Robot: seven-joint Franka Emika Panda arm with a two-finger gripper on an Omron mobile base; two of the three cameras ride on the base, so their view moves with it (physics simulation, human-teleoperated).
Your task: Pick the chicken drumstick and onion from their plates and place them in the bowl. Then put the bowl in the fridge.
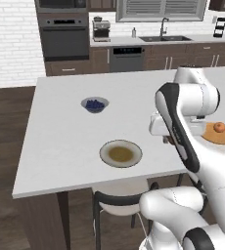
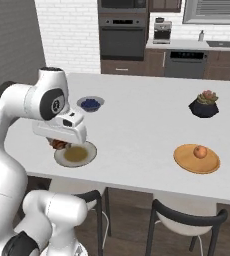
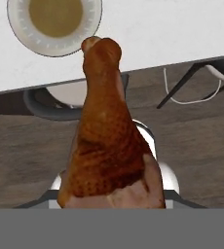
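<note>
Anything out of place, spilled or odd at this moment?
Nothing spilled or damaged. The chicken drumstick is off its cream-rimmed plate, which now lies bare, and sits in the hand above the table's near edge. The onion rests on the wooden plate, and the blueberry bowl stands upright.

no text, label, brand, number or sign can be read on anything here; the oven [image 1: 64, 35] and the coffee machine [image 1: 101, 29] at the back are too small and blurred to show any lettering.
</note>
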